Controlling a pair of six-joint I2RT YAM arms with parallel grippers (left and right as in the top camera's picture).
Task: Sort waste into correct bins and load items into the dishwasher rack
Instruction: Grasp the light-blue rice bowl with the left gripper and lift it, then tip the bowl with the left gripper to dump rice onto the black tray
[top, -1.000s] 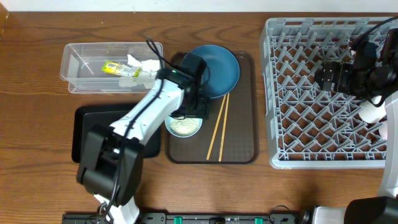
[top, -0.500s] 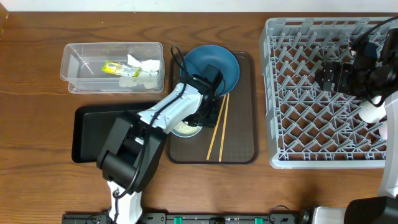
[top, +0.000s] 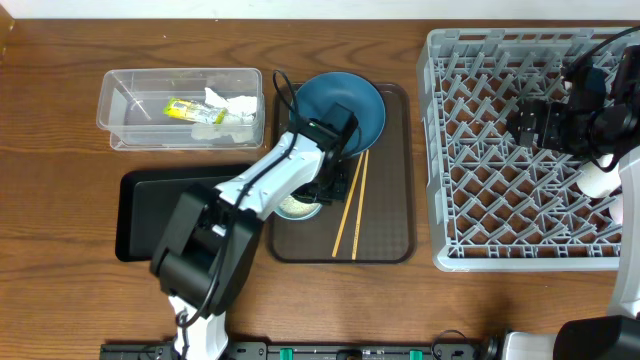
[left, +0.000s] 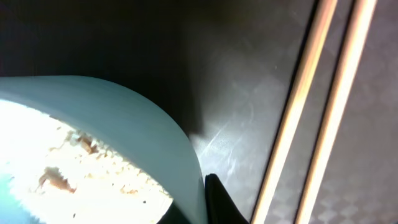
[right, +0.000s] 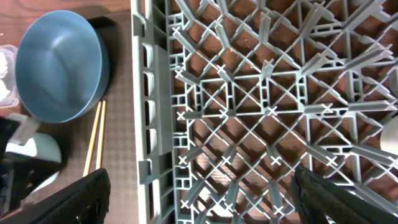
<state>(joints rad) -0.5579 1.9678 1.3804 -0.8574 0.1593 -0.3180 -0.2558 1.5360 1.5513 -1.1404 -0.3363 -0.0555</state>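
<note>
My left gripper is shut on the right rim of the small pale-blue bowl, which sits on the brown tray. In the left wrist view one dark fingertip presses the outside of the bowl wall, and rice grains lie inside. The chopsticks lie just right of the bowl. Behind them lies the dark-blue plate. My right gripper hangs open and empty over the grey rack. Napkin and wrapper lie in the clear tub.
The black tray lies left of the brown serving tray. A cream cup stands at the rack's right side, under the right arm. The rack's left wall runs close beside the serving tray.
My left gripper has shifted from above the bowl to its right rim and closed on it. The right arm has not moved.
</note>
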